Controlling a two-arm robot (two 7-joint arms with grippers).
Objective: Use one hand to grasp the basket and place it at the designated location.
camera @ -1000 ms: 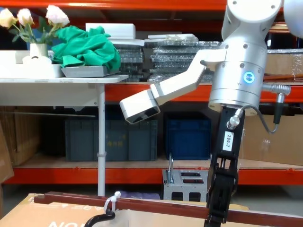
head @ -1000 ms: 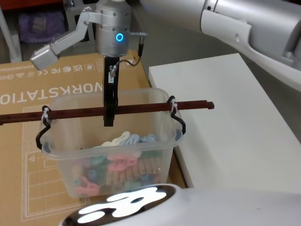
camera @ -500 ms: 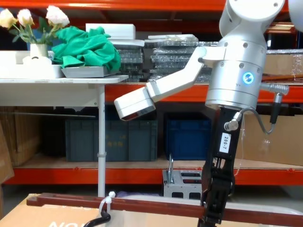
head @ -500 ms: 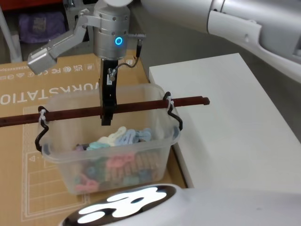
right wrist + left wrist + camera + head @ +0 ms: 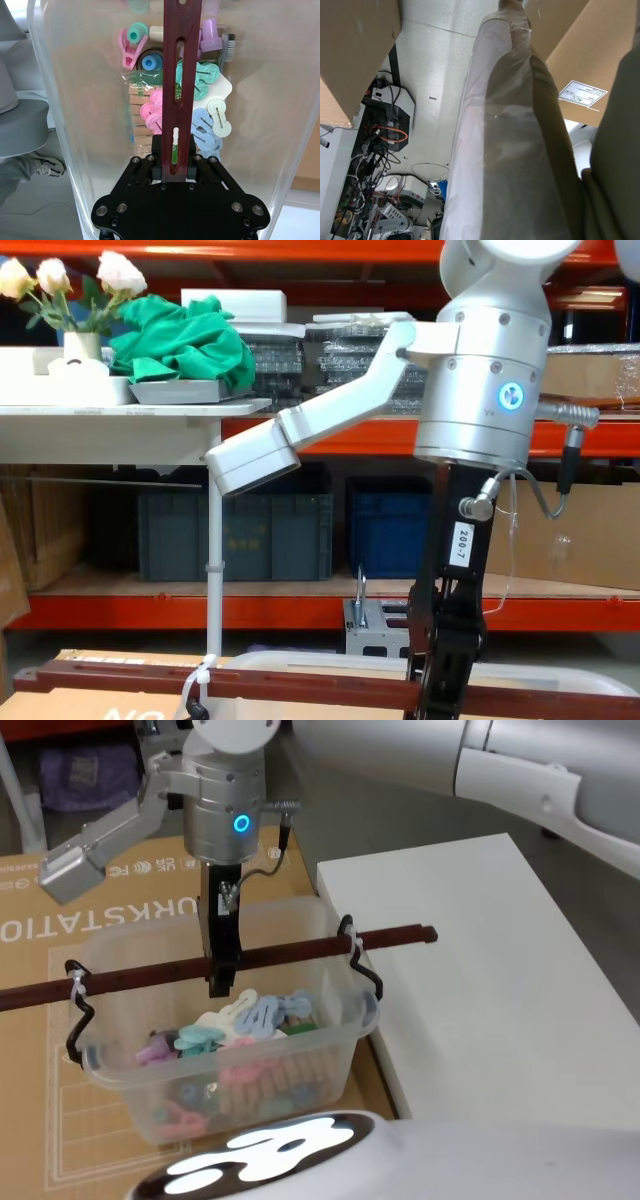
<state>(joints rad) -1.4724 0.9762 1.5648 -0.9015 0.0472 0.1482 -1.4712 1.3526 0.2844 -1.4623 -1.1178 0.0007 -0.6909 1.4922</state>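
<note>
Glossy translucent plastic basket (image 5: 335,1058) with smooth reddish-brown bar handle (image 5: 300,949); matt black hand (image 5: 219,988).

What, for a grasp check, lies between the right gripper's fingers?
The bar handle of the basket, clamped in the right gripper; the right wrist view shows it.

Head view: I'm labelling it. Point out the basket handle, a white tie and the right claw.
basket handle (image 5: 290,953): head view, bar's middle stretch.
white tie (image 5: 76,986): head view, left knot.
right claw (image 5: 218,988): head view, between fingertips.

Orange racking (image 5: 120,612) holds dark blue crates (image 5: 240,540). A white side table (image 5: 100,425) carries flowers (image 5: 60,275) and green cloth (image 5: 185,345).
</note>
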